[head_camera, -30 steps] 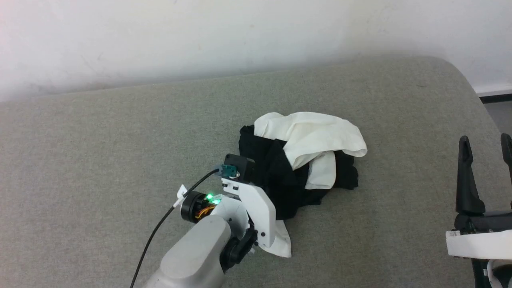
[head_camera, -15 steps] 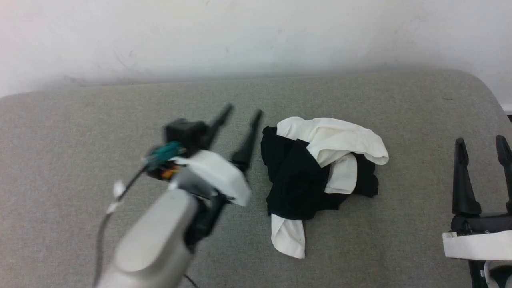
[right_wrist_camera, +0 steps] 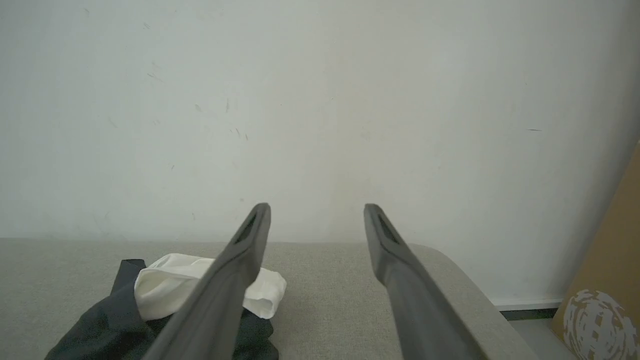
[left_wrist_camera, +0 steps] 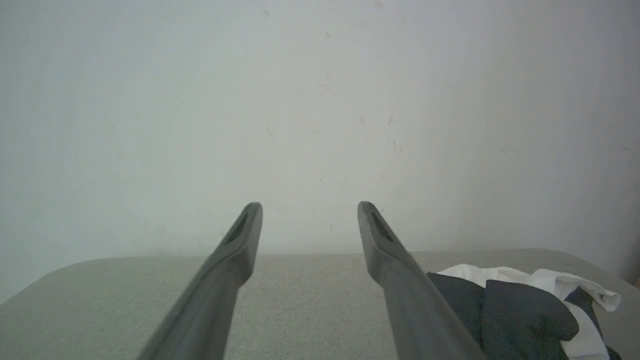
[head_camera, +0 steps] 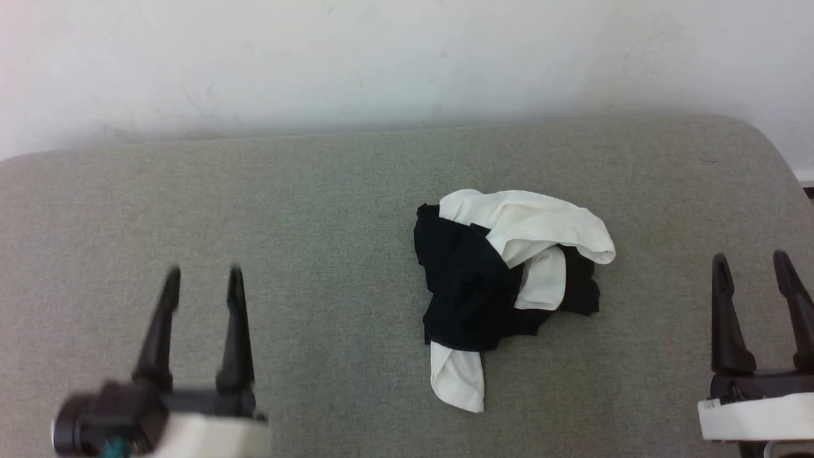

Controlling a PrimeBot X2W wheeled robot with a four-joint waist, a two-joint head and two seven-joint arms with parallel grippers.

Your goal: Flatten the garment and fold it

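The garment [head_camera: 502,286] lies in a crumpled heap of black and white cloth right of the middle of the grey padded surface [head_camera: 318,210]. It also shows low at the right in the left wrist view, the garment [left_wrist_camera: 525,310], and low at the left in the right wrist view, the garment [right_wrist_camera: 165,295]. My left gripper [head_camera: 203,273] is at the lower left, open and empty, well apart from the cloth. My right gripper [head_camera: 750,257] stands at the lower right, open and empty too. Each wrist view shows its own gripper, left [left_wrist_camera: 310,205] and right [right_wrist_camera: 317,206], with fingers spread over bare surface.
A white wall [head_camera: 407,57] runs behind the padded surface. The surface's rounded right corner [head_camera: 763,137] ends near a strip of floor. A brown cardboard sheet [right_wrist_camera: 610,280] leans at the far right in the right wrist view.
My left gripper let go of the garment, opened, and drew back to the lower left. The head camera shifted, so the heap sits slightly lower and further right. The right gripper stayed open.
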